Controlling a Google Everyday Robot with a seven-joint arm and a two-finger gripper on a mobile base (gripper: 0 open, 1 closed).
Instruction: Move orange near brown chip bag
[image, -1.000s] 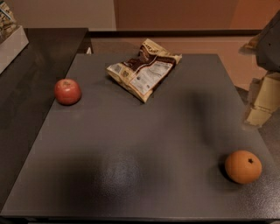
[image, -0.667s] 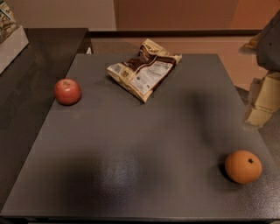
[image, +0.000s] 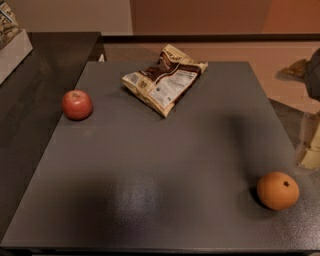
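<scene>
The orange (image: 278, 190), with a small dark star-shaped stem mark, sits on the grey table (image: 165, 165) near its front right corner. The brown chip bag (image: 163, 79), cream and dark brown with a white label panel, lies wrinkled at the table's far middle. The two are far apart. My gripper (image: 312, 150) shows only as a cream-coloured part at the right edge of the view, beyond the table's right side and above the orange in the picture. It holds nothing that I can see.
A red apple (image: 77, 104) sits near the table's left edge. A darker counter (image: 35, 95) adjoins on the left, with a white box (image: 11, 52) on it. A dark part of my arm (image: 314, 75) is at the far right.
The gripper has shifted right and down, further out of the view. The orange, the chip bag and the apple have not moved.
</scene>
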